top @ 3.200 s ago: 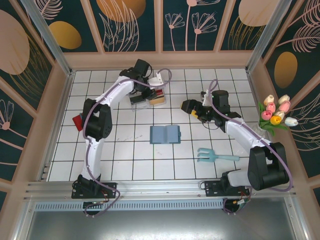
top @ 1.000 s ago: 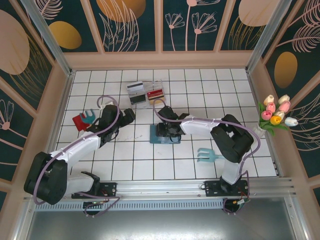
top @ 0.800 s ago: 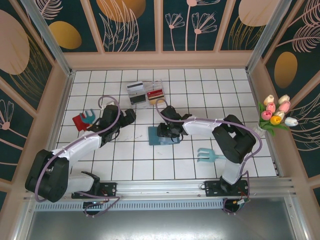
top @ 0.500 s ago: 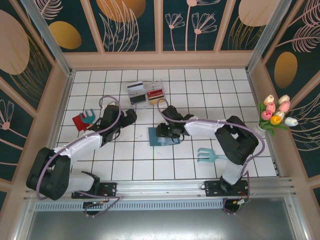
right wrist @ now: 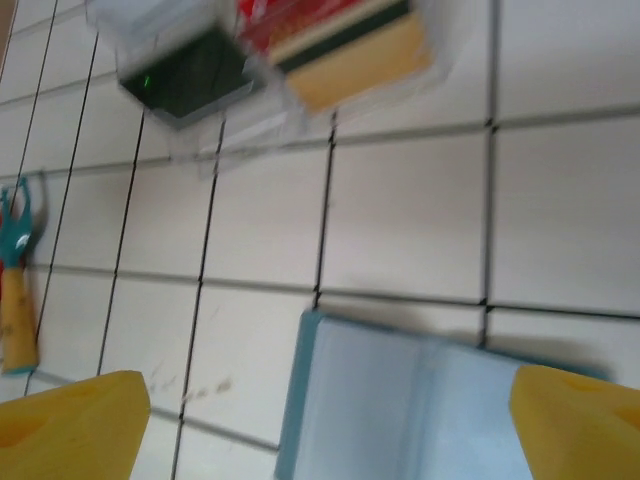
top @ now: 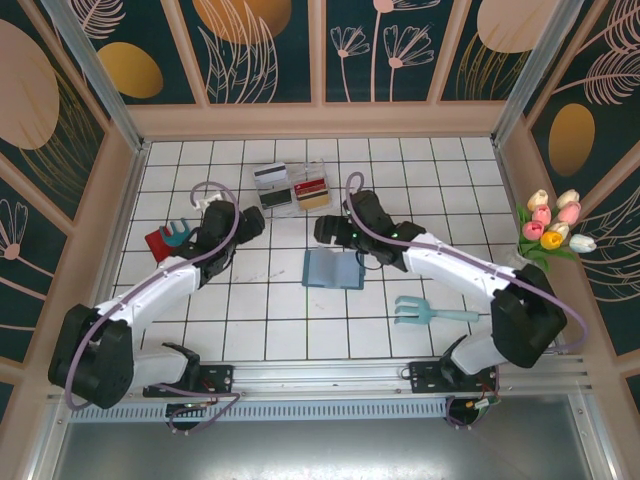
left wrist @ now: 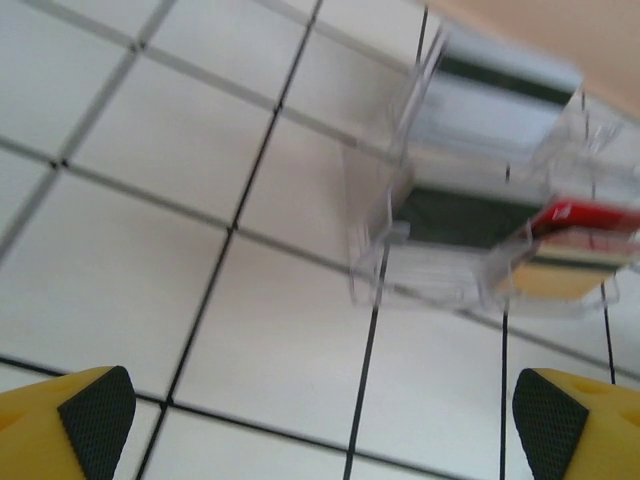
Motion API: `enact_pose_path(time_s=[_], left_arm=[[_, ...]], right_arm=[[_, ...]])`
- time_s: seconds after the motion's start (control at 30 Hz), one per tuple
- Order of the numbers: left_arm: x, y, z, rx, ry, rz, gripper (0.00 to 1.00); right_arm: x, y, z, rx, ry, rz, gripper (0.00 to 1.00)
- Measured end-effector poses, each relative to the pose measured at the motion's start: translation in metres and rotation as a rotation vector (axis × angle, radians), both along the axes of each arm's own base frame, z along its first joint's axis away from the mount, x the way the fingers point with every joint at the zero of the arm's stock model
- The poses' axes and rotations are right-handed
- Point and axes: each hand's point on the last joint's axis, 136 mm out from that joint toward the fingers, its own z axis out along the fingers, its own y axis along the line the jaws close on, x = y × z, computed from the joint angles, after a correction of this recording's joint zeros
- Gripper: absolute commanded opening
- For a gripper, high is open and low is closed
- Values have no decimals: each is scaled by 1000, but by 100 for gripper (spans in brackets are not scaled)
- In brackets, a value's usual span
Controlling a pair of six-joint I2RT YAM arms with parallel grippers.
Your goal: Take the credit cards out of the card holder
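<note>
The teal-blue card holder lies open and flat on the tiles, its two panels showing no card. In the right wrist view the card holder sits low between the yellow fingertips. My right gripper hovers open just behind it, holding nothing. The red credit card, the gold one and the dark one rest in the clear tray. My left gripper is open in front of that tray, and the red card shows at the right.
A white-grey card with a black stripe lies in the tray's back left. A red piece with a teal fork toy sits at the left. Another teal fork toy lies at the front right, and a tulip bunch stands by the right wall.
My right gripper has lifted off the card holder, moved back and opened wide. The holder has slid slightly to the right. The left gripper has moved to the left.
</note>
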Motion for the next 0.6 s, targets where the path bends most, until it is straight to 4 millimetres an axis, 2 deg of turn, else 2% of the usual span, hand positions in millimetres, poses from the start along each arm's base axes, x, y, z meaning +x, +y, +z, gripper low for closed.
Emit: enact_pose_path(time_s=[0.13, 0.23, 0.33, 0.4, 0.47, 0.6], left_arm=[[6, 23, 44, 98, -122, 83, 99], [3, 44, 65, 189, -183, 157, 99], [3, 61, 76, 258, -234, 210, 99], [2, 75, 72, 282, -248, 239, 99], [-1, 92, 61, 305, -242, 277, 99], [-9, 121, 31, 347, -208, 328, 99]], right_arm=[[26, -36, 36, -84, -164, -127, 99], [46, -73, 60, -150, -269, -246, 99], [64, -113, 76, -210, -353, -373, 99], [70, -136, 77, -248, -390, -432, 99], [72, -154, 69, -292, -419, -454, 99], [65, -183, 34, -386, -432, -441, 99]])
